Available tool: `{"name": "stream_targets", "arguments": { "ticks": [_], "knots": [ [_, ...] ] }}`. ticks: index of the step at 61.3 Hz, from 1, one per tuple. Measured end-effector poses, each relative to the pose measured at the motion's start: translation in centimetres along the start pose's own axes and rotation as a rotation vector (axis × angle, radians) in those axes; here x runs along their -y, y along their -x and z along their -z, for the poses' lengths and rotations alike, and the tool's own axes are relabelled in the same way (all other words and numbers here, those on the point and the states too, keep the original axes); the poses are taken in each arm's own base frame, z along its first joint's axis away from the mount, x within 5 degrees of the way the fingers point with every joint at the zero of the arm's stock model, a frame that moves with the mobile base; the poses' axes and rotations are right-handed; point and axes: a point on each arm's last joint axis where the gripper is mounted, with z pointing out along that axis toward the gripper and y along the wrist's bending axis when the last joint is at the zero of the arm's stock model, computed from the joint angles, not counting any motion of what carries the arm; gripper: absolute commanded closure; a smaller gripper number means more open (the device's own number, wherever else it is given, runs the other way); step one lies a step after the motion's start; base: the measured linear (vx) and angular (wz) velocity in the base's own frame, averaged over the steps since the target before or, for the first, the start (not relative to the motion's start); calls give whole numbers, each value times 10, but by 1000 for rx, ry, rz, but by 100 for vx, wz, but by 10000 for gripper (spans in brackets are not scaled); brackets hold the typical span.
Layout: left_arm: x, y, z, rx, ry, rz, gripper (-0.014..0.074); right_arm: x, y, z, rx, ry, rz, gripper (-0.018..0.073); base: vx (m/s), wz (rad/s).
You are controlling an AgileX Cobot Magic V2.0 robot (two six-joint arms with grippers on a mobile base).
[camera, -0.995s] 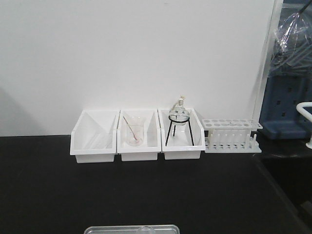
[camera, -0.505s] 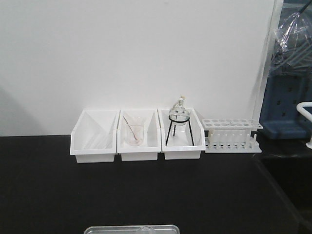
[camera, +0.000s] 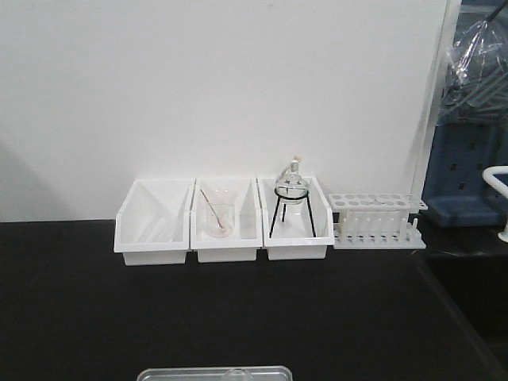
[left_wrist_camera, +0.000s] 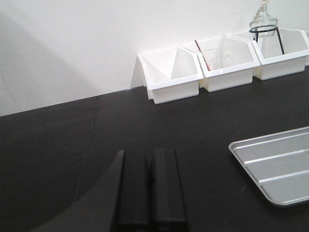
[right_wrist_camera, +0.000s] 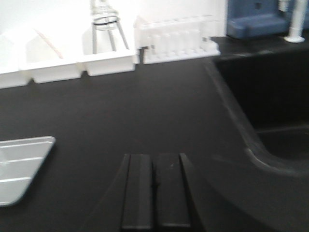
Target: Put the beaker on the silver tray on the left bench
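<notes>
On matte black left bench [camera: 238,317], silver tray [left_wrist_camera: 275,166]

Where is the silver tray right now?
The silver tray lies on the black bench, at the front view's bottom edge, in front of the white bins, between the two tools.

Matte black left bench [camera: 238,317], ribbed silver tray [left_wrist_camera: 277,166], white bins [camera: 225,226]

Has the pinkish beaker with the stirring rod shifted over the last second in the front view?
No. The pinkish beaker sits in the same spot inside the middle white bin, with its rod leaning the same way, and the bin itself holds its place against the wall.
</notes>
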Motion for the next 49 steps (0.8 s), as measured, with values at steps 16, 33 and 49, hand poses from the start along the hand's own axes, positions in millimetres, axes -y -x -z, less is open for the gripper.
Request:
{"name": "stream_targets", "arguments": {
  "ticks": [16, 33, 49],
  "knots": [
    [0, 0, 0, 0, 0, 0, 595, 3, -9, 5, 81, -22, 34, 571, 0, 0],
    [0, 0, 0, 0, 0, 0, 595, 3, -9, 4, 79, -29, 65, 571, 0, 0],
    [0, 0, 0, 0, 0, 0, 595, 3, -9, 4, 79, -30, 67, 571, 0, 0]
  ]
}}
